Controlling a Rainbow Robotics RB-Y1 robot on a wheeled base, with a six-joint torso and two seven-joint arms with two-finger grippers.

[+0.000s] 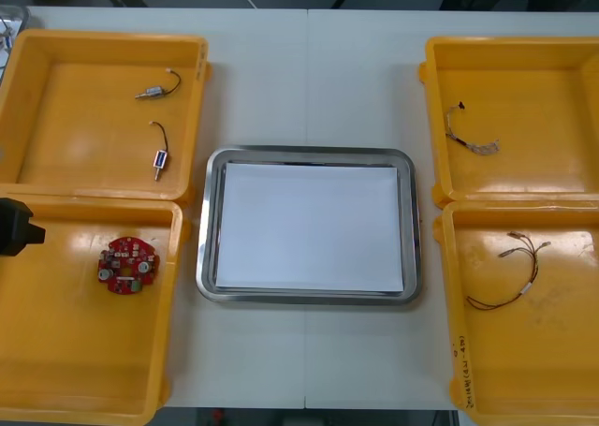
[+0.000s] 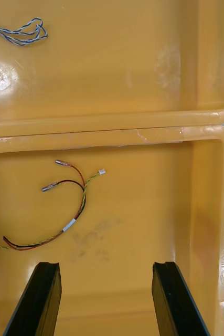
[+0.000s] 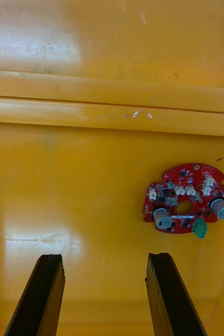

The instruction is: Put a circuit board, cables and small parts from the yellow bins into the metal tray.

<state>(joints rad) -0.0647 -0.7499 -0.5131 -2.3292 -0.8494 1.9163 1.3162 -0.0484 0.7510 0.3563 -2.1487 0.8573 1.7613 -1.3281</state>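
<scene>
A round red circuit board [image 1: 129, 265] lies in the near left yellow bin [image 1: 84, 351]. My left gripper [image 3: 105, 257] hangs open above that bin's floor, the circuit board [image 3: 188, 199] lying just beyond its finger on that side and outside the gap. A black part of the left arm [image 1: 15, 227] shows at the table's left edge. My right gripper [image 2: 105, 265] is open over the near right bin [image 1: 543, 360], with the red and yellow cable [image 2: 75, 210] ahead of one finger. The metal tray [image 1: 309, 151], white inside, sits in the middle.
The far left bin [image 1: 84, 117] holds two small metal parts [image 1: 150, 94] [image 1: 160, 160] with black leads. A twisted blue and white cable [image 1: 473, 140] lies in the far right bin [image 1: 533, 80]. Raised bin walls separate near and far bins.
</scene>
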